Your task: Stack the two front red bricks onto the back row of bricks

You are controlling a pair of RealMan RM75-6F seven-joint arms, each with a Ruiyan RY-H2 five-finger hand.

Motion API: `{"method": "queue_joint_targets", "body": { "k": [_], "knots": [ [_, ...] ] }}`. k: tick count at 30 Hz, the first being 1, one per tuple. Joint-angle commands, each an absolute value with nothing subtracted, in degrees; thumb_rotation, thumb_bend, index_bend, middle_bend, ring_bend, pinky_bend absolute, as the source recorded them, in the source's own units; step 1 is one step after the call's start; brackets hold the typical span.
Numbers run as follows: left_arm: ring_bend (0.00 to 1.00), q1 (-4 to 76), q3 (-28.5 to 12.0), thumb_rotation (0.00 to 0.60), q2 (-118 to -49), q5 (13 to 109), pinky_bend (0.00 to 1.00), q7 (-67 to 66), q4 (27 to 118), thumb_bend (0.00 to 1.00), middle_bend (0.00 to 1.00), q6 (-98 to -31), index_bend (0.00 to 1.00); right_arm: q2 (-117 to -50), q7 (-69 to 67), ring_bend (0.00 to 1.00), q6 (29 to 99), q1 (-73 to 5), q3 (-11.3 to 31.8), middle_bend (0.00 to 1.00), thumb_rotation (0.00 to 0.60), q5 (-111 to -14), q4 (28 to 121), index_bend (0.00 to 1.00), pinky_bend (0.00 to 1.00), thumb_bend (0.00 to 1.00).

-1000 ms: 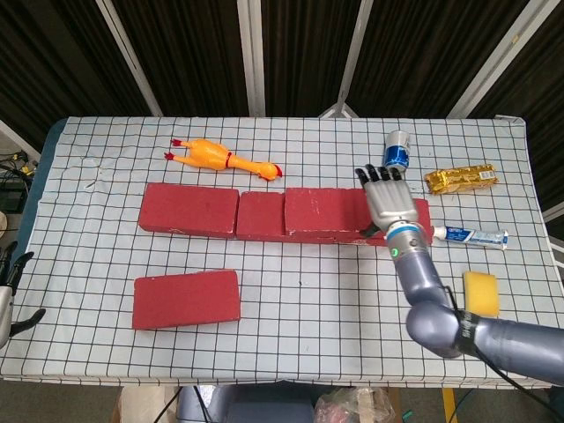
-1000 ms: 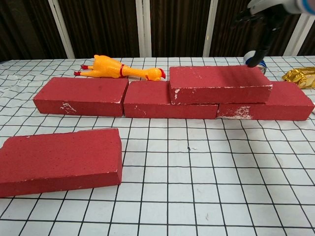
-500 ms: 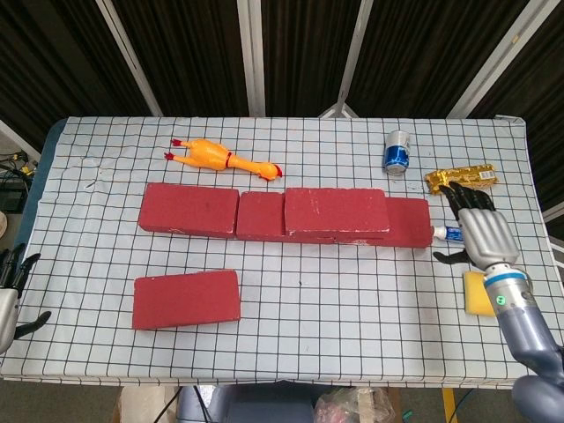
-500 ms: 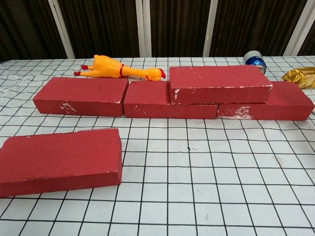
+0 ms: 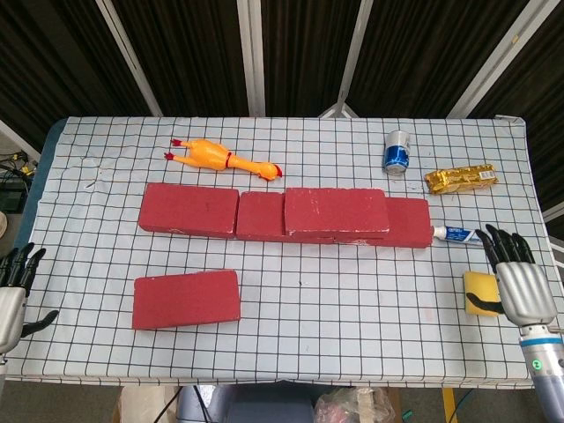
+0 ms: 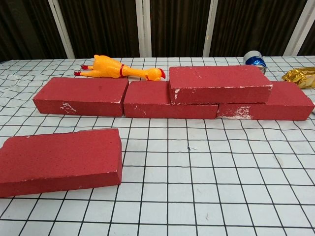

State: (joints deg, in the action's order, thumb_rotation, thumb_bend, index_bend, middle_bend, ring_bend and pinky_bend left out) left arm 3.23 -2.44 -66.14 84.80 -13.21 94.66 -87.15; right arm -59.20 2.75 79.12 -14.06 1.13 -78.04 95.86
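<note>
Half done: one brick [image 5: 336, 212] already stacked across the back row [image 5: 189, 210], the other front brick [image 5: 186, 299] flat near the table's left front, both left hand [image 5: 12, 298] and right hand [image 5: 522, 284] released, holding nothing.

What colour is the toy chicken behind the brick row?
Yellow-orange toy chicken with a red head, clearest in chest view.

One red rectangular brick [image 6: 219, 84] stacked on the back row of bricks [image 6: 147, 98]; second red brick [image 6: 59, 161] flat in front-left.
</note>
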Motion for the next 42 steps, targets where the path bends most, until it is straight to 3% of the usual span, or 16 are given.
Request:
{"method": "queue_joint_targets", "body": {
  "k": [1,9,24,32,42],
  "knots": [
    [0.00,3.9,-2.3,0.600,-66.5,85.5,0.10,-14.3,95.4,0.00,0.00,-86.6,0.08,-62.5,1.8,0.00,83.2,-10.6,-0.7,0.00,0.600,-80.8,93.7,0.03,0.00,0.17],
    [0.00,7.3,-3.2,0.600,-65.1,86.9,0.10,-18.6,100.4,0.00,0.00,-83.0,0.02,-63.2,0.4,0.00,84.0,-9.0,-1.1,0.00,0.600,-82.9,93.1,0.03,0.00,0.17],
    [0.00,17.7,-3.4,0.600,-54.9,70.7,0.09,-28.5,120.3,0.00,0.00,-62.0,0.00,-62.7,-1.6,0.00,80.0,-9.1,-0.1,0.00,0.600,-81.6,93.3,0.03,0.00,0.17],
    [0.00,21.1,-2.9,0.600,-57.0,66.2,0.09,-30.1,120.0,0.00,0.00,-58.4,0.00,-63.0,-0.4,0.00,79.0,-9.0,0.7,0.00,0.600,-80.6,93.5,0.03,0.00,0.17],
    [0.00,24.3,-1.6,0.600,-64.6,62.4,0.09,-34.8,116.7,0.00,0.00,-57.9,0.00,-63.3,-0.3,0.00,78.5,-8.8,1.5,0.00,0.600,-80.0,93.0,0.03,0.00,0.17]
  ]
}}
